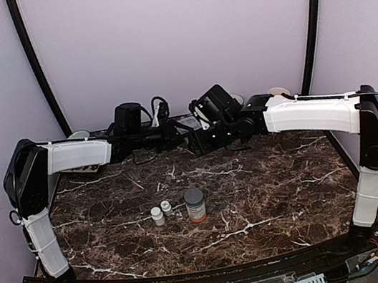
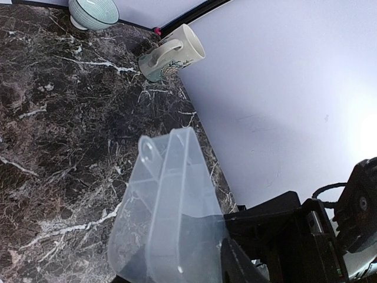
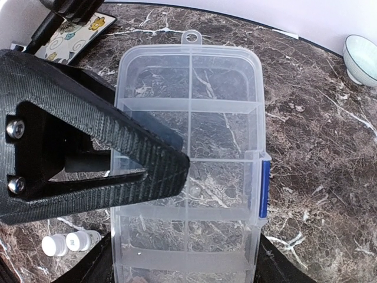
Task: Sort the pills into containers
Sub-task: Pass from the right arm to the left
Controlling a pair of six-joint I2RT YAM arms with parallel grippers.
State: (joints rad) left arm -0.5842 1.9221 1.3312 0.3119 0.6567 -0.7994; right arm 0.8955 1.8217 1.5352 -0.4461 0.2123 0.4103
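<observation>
I find the pill box point(image 3: 191, 159) clear, smooth, glossy plastic; the table point(image 3: 318, 135) polished dark marble; the mug point(image 2: 171, 59) glazed ceramic; my finger point(image 3: 88, 147) matt black ribbed plastic with 2 metal screws point(image 3: 15, 127).

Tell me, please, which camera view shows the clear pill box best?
The right wrist view: the pill box faces the camera, its divided compartments and blue latch plain. The left wrist view shows it edge-on and cropped; in the top view it cannot be made out.

A dark marble counter point(image 1: 269, 186) carries an orange bottle with a grey cap point(image 1: 195, 206) near its middle, with two small white bottles point(image 1: 162, 212) just to its left. A mug point(image 2: 171, 54) and a pale ribbed bowl point(image 2: 93, 13) sit near each other along the far edge.
</observation>
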